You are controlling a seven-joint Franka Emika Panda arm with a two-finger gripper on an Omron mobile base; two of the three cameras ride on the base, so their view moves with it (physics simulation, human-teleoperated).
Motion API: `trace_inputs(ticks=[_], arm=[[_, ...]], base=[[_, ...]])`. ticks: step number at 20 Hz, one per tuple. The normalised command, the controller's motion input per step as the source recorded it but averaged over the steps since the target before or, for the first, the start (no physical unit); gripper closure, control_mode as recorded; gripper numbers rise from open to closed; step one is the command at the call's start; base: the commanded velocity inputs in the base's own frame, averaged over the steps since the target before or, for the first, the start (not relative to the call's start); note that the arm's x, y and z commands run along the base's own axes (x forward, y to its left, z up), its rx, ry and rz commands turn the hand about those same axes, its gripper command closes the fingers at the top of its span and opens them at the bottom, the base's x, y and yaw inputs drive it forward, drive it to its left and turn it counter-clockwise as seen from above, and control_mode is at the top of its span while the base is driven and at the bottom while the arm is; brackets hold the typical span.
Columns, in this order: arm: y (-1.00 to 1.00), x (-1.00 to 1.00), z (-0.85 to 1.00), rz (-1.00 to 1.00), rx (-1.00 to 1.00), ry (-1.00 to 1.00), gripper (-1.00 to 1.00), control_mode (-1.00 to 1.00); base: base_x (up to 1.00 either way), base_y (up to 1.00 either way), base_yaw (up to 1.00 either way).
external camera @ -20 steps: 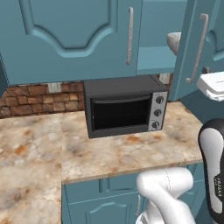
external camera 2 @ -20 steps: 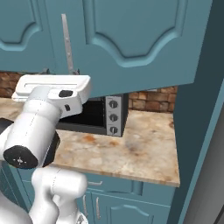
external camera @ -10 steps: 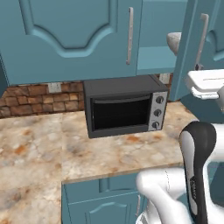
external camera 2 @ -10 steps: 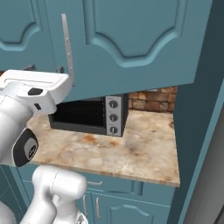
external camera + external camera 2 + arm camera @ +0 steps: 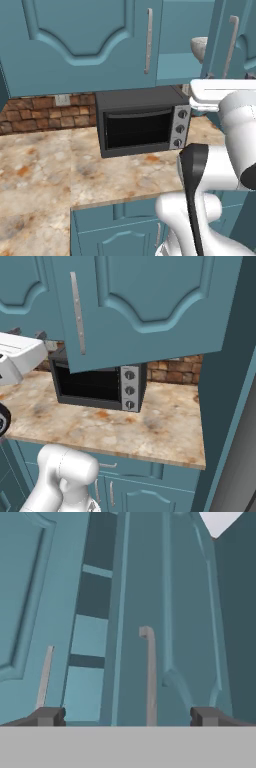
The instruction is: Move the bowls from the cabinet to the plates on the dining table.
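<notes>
Your way into the cabinet (image 5: 175, 40) is the narrow gap between its shut left door (image 5: 80, 40) and the right door (image 5: 145, 306), which stands ajar. In the hand view that door's edge and its silver handle (image 5: 148, 677) sit right between your fingertips (image 5: 47, 716), which stand wide apart, and block a straight reach. The grey bowl (image 5: 199, 47) on the shelf sits half hidden behind the door. Below, the toaster oven (image 5: 142, 122) takes up the back of the counter (image 5: 150, 428), while the stone to either side is open.
</notes>
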Motion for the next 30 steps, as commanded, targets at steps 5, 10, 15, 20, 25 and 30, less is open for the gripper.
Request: trace_inputs(ticks=[5,10,15,20,25,30], arm=[[0.46,0.00,-0.21,-0.14,-0.02,0.02,-1.00,-1.00],[0.47,0.00,-0.22,-0.14,-0.01,0.02,-1.00,-1.00],[0.31,0.17,-0.17,-0.17,0.00,0.00,-1.00,-1.00],[0.15,0.39,-0.20,-0.16,0.00,0.00,-1.00,-1.00],[0.03,0.47,-0.13,-0.10,0.01,0.00,-1.00,-1.00],[-0.04,0.44,-0.08,-0.02,0.03,0.00,-1.00,-1.00]], base=[[0.00,0.00,0.00],[0.00,0.00,0.00],[0.00,0.00,0.00],[0.00,0.00,0.00],[0.00,0.00,0.00],[0.00,0.00,0.00]])
